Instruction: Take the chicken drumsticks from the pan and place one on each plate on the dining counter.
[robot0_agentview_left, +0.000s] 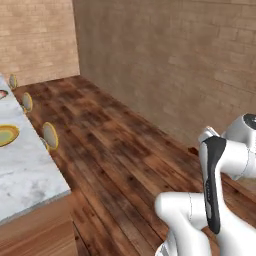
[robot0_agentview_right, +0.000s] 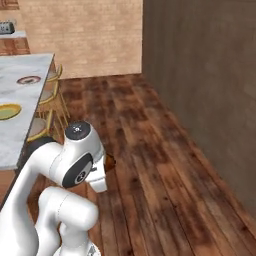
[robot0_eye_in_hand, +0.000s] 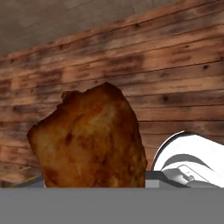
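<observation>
A glossy reddish-brown chicken drumstick (robot0_eye_in_hand: 89, 140) looms close in the hand view, hiding the fingertips, and my gripper is shut on it. In the right base view the gripper (robot0_agentview_right: 107, 163) hangs low over the wooden floor, right of the dining counter (robot0_agentview_right: 20, 135), with a bit of the drumstick (robot0_agentview_right: 110, 161) peeking out. On the marble top lie the yellow-rimmed plate (robot0_agentview_right: 9, 111) (robot0_agentview_left: 7, 135) and, farther back, the reddish-brown-rimmed plate (robot0_agentview_right: 28, 79) (robot0_agentview_left: 1, 94). Both plates look bare. The pan is out of view.
Yellow stools (robot0_agentview_left: 50, 135) (robot0_agentview_right: 45, 127) line the counter's side facing the open floor. A brick wall (robot0_agentview_left: 190, 75) runs along the right, and wooden floor (robot0_agentview_right: 150, 160) lies between it and the counter. A small appliance (robot0_agentview_right: 6, 27) sits on a far counter.
</observation>
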